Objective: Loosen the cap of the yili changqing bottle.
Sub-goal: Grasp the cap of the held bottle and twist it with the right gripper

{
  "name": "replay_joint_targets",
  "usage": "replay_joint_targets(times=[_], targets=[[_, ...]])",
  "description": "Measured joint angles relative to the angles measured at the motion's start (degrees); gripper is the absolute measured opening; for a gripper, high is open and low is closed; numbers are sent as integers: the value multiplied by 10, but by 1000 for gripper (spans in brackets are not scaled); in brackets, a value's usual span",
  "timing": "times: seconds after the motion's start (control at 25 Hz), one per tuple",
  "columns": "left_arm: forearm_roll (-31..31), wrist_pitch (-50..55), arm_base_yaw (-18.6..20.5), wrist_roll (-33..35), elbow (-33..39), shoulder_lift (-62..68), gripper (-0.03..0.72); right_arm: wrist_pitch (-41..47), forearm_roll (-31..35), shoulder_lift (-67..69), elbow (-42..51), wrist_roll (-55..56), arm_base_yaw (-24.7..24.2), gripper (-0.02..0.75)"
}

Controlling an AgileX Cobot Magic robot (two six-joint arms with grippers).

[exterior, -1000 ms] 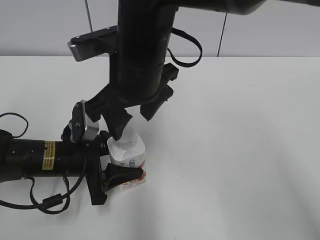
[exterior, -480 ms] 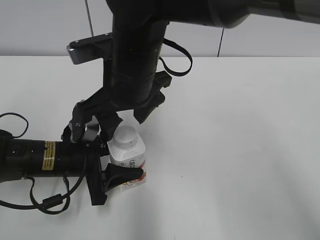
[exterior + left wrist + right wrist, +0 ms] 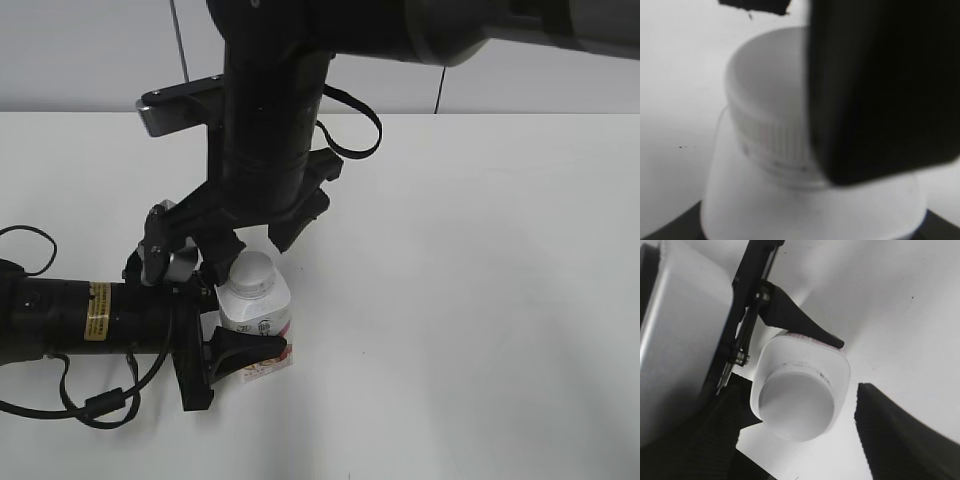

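Observation:
The yili changqing bottle (image 3: 257, 312) stands upright on the white table, squat and white with a red-pink label. My left gripper (image 3: 248, 318) reaches in from the left and is shut on the bottle's body, with one black finger (image 3: 245, 350) across the label. The white ribbed cap (image 3: 253, 270) sits on the neck, also seen as the cap (image 3: 765, 115) and the cap (image 3: 797, 407). My right gripper (image 3: 807, 432) hangs from above, open, its fingers (image 3: 222, 250) standing either side of the cap with a gap on each side. In the left wrist view one right finger (image 3: 880, 90) hides the cap's right part.
The left arm (image 3: 80, 320) lies low along the table at the left, with a loose cable (image 3: 30, 250) beside it. The right arm's thick black column (image 3: 270, 100) fills the upper middle. Bare white table (image 3: 480, 300) stretches to the right, and a grey wall stands behind.
The right gripper has shifted a little to the left, so the cap it covered a second ago now shows between its fingers. Left gripper and bottle have not moved.

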Motion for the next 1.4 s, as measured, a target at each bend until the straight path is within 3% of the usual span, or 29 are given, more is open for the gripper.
replay_joint_targets(times=[0.32,1.0,1.2,1.4], targets=[[0,0,0,0,0,0,421,-1,1,0,0,0,0,468],[0,0,0,0,0,0,421,11,5,9,0,0,0,450],[0,0,0,0,0,0,421,12,5,9,0,0,0,382],[0,0,0,0,0,0,421,12,5,9,0,-37,0,382]])
